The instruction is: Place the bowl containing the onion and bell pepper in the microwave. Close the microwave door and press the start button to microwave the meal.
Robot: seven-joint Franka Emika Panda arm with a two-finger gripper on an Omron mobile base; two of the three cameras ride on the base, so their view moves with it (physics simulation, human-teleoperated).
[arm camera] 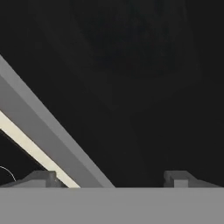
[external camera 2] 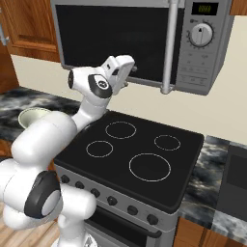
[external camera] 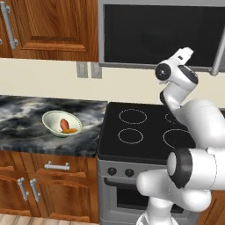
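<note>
Far to the hand's left and well below it, a shallow pale bowl (external camera: 62, 123) with orange and red pieces of food sits on the dark marbled counter (external camera: 26, 118). Wooden cabinets (external camera: 52, 26) hang over that stretch of counter, and two wall switch plates (external camera: 88, 69) lie on the cream wall between the pale bowl and the hand.

Directly beneath the hand is the black stove top (external camera 2: 140, 149) with its four ring markings, a row of knobs along its front edge.

The hand (arm camera: 109, 177) is raised at the end of the white arm, close up against the lower edge of the microwave door (external camera 2: 111, 38). Its two fingertips (arm camera: 41, 178) stand wide apart with nothing between them; in the hand view they face the door's black glass and its grey frame, which crosses that view on a slant. Whether the hand actually touches the door cannot be told. The door is shut.

To the hand's right, the long silver bar handle (external camera 2: 169, 48) runs down the door's edge. Further right, on the microwave (external camera 2: 212, 62), is the grey control panel with a small green display (external camera 2: 205, 8), its digits too small to read, and a round dial (external camera 2: 199, 34) below it.
</note>
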